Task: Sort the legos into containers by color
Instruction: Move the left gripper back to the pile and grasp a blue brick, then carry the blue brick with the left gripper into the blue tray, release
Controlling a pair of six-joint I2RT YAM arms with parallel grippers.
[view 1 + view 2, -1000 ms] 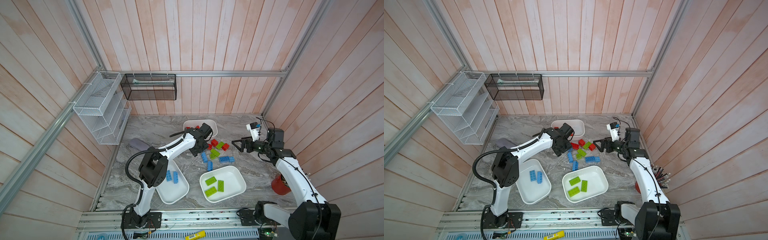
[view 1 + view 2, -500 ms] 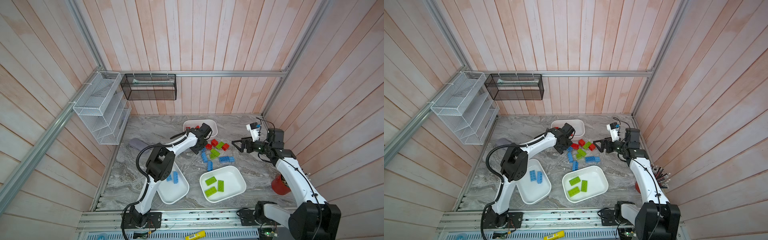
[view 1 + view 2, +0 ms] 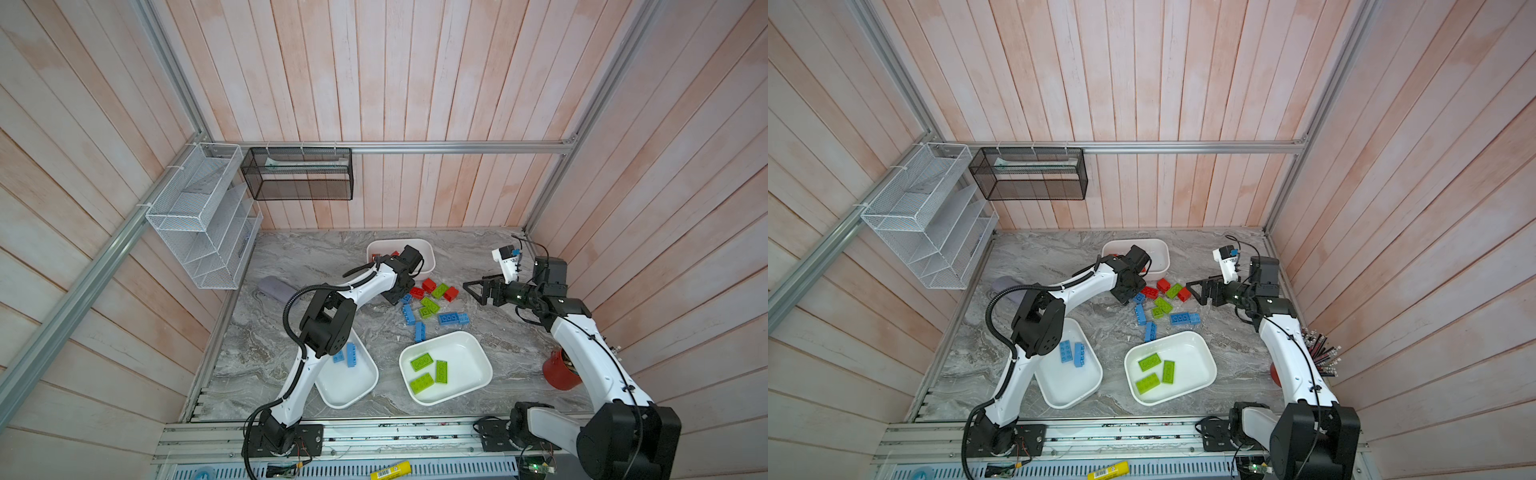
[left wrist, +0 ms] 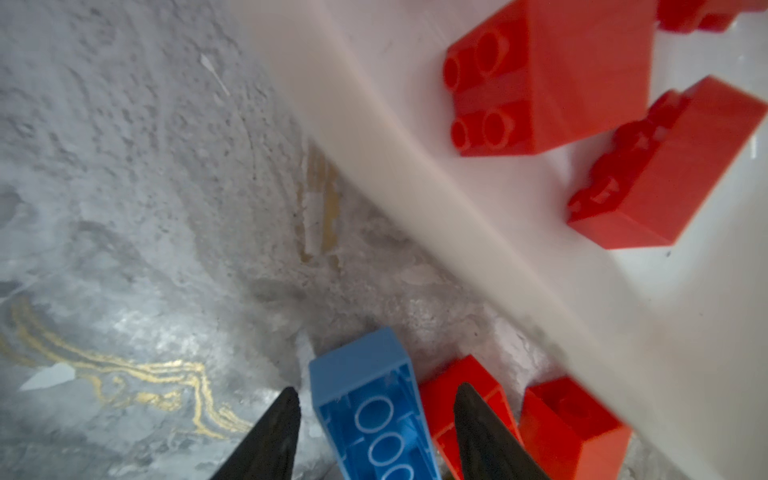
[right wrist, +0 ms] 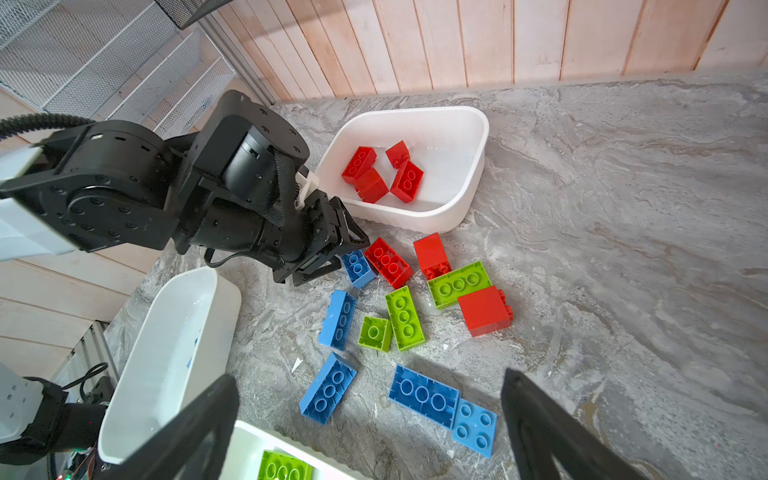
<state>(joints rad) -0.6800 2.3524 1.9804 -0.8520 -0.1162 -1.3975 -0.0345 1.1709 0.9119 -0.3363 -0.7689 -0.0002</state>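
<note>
**Left end effector drops to a blue brick**

In both top views the left end effector [image 4: 376, 390] has stayed just in front of the far tub [image 3: 424, 248], at upper centre of the frame. It has come down at the left edge of the loose legos [image 3: 432, 305] on the desk [image 3: 291, 257]. The left wrist view shows its jaws roughly half open and astride a blue brick [image 4: 365, 374]. There is a gap on each side, so nothing is gripped yet. A red brick [image 4: 469, 374] lies just beside the brick, behind one finger. The right end effector [image 5: 368, 380] has not moved: it hovers wide open and empty right of the pile.

The red drop-off looks finished. This blue brick is probably meant for the blue tub [image 3: 361, 395] at lower centre-left. The green tub [image 3: 478, 382] sits lower centre, and mixed bricks remain unsorted.
</note>
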